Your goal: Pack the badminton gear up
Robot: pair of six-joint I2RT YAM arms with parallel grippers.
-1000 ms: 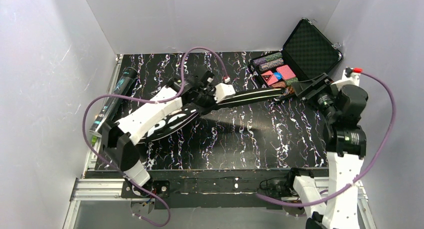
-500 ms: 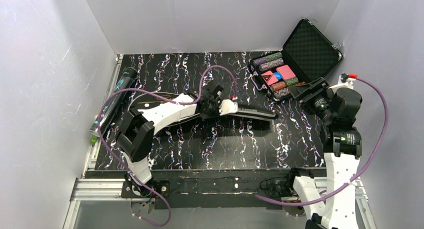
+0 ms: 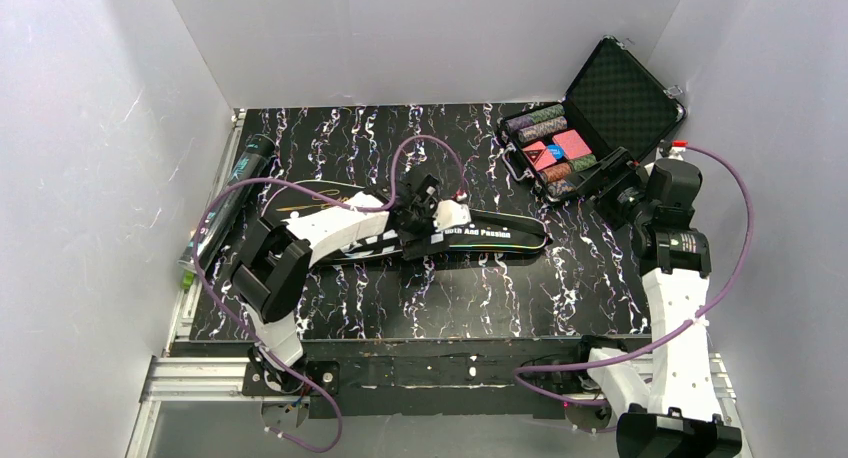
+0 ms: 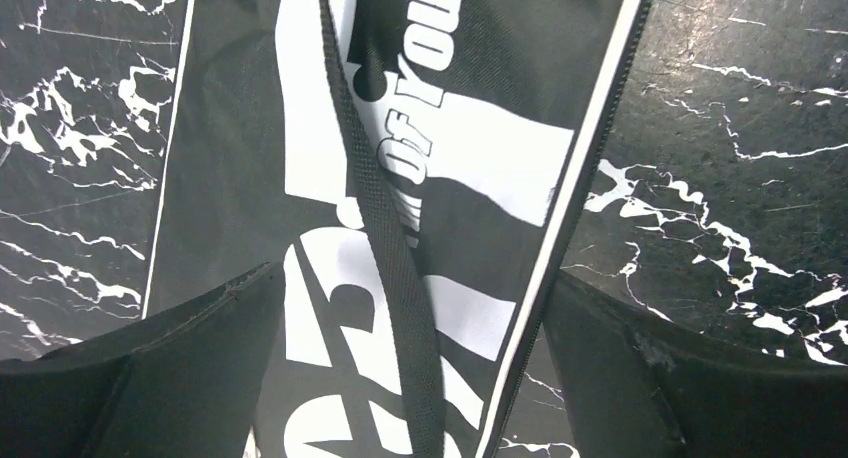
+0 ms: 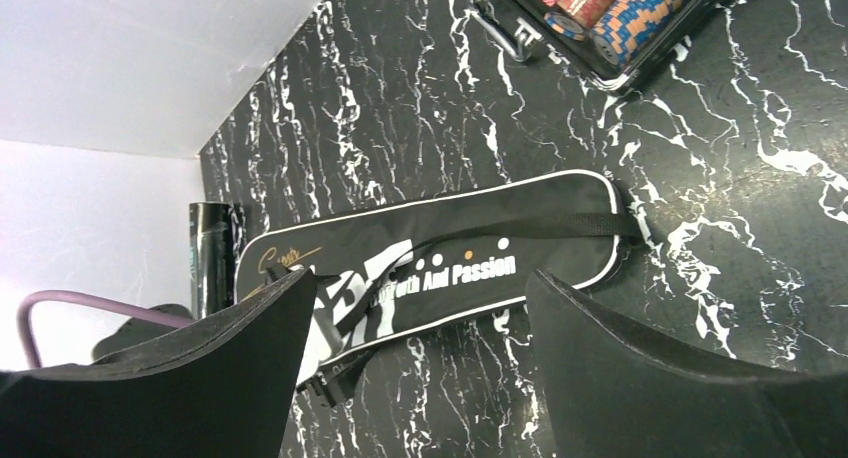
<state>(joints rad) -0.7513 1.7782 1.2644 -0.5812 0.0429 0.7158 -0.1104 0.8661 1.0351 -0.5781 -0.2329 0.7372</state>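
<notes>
The long black bag with white lettering lies flat across the middle of the table, its narrow end pointing right. My left gripper hovers over its middle, open. In the left wrist view the bag and its woven strap pass between the spread fingers, which hold nothing. My right gripper stands open beside the chip case, apart from the bag's narrow end. From the right wrist the whole bag shows beyond the open gripper. The black teal-printed tube lies along the left edge.
An open black hard case of coloured poker chips sits at the back right, close to my right gripper; its latch side shows in the right wrist view. White walls close off the back and both sides. The tube lies beyond the bag.
My left gripper has opened and let go of the bag, which has dropped from a raised slant to lie flat. My right gripper has opened wider and drawn back toward the chip case.
</notes>
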